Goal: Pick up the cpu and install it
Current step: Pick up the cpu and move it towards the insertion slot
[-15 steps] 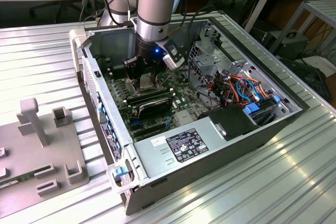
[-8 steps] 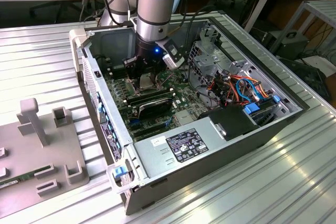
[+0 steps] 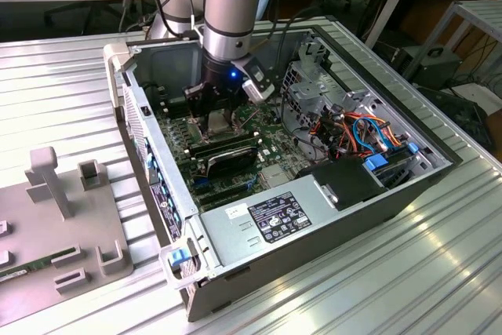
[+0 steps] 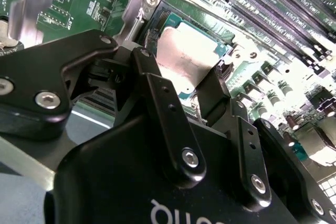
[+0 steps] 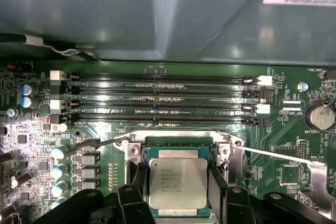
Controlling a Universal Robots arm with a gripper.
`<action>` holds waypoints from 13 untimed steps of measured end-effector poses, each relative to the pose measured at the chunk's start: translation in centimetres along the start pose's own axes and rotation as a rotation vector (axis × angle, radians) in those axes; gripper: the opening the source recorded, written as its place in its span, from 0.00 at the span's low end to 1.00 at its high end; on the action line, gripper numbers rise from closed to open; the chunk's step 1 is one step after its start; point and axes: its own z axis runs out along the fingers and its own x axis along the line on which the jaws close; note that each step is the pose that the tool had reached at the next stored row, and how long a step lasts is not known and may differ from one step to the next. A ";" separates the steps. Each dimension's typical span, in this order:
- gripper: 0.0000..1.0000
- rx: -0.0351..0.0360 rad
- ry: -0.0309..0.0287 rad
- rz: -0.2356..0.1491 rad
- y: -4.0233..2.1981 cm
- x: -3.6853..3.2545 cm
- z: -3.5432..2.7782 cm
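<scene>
Tool (image 5: 178,176) clamped on cpu (image 5: 177,187) sides, fingers chip-width apart. Chip lies flat over socket (image 5: 178,141), dull silver lid up; square, no long axis.

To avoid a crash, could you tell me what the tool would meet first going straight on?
Most likely the socket on the motherboard, directly under the cpu held in the tool; the gap between them is unclear.

Exterior view looked down slantwise on the open computer case (image 3: 329,249), first wrist view faced the motherboard (image 5: 294,150) squarely, close up, second wrist view slanted past the gripper (image 4: 181,72), both sharing the cpu (image 5: 179,185).
</scene>
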 end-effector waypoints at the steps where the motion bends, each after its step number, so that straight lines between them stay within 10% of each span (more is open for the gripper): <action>1: 0.55 -0.0001 -0.0006 0.000 0.05 0.00 0.00; 13: 0.55 -0.0003 -0.0021 -0.010 0.07 0.32 0.09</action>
